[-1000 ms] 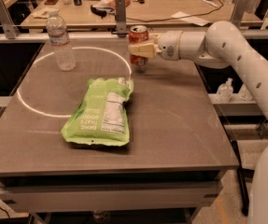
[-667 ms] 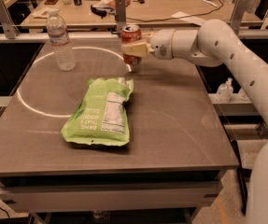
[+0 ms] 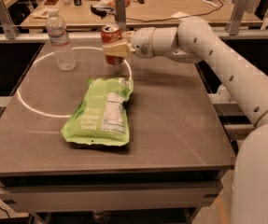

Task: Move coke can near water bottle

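Observation:
The red coke can (image 3: 111, 35) with a silver top is held in my gripper (image 3: 115, 49), whose pale fingers are shut around its lower half. The can hangs upright a little above the grey table (image 3: 171, 120), near its far edge, left of centre. The water bottle (image 3: 60, 40), clear and ribbed with a white cap, stands upright at the far left of the table, about a hand's width left of the can. My white arm (image 3: 208, 45) reaches in from the right.
A flat green snack bag (image 3: 101, 113) lies in the middle of the table, in front of the can. A bright ring of light (image 3: 28, 108) marks the table's left half. A cluttered wooden bench (image 3: 171, 6) stands behind, beyond a metal rail.
My gripper has carried the coke can to the left, closer to the water bottle. The bottle and the snack bag have not moved.

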Motion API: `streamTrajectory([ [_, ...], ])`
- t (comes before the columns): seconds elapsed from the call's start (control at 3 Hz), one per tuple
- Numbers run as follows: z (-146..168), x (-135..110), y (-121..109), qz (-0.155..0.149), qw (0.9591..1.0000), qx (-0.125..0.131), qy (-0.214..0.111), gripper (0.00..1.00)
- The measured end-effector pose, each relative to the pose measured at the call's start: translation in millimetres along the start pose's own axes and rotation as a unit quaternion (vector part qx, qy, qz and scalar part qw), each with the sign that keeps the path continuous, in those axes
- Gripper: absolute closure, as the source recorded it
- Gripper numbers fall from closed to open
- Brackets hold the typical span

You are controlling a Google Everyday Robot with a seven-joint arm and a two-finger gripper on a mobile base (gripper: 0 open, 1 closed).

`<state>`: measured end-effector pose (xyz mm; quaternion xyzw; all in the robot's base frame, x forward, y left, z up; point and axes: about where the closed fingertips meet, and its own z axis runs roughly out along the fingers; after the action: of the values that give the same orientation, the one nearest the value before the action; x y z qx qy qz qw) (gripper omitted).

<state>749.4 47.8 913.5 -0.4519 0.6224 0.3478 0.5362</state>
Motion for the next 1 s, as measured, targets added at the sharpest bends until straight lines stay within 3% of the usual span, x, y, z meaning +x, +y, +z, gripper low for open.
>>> streamTrajectory([
  [0.67, 44, -11, 35, -0.01, 0.9993, -0.031, 0.017, 1.0],
  [1.0, 61, -5, 38, -0.007, 0.9997, -0.02, 0.014, 1.0],
])
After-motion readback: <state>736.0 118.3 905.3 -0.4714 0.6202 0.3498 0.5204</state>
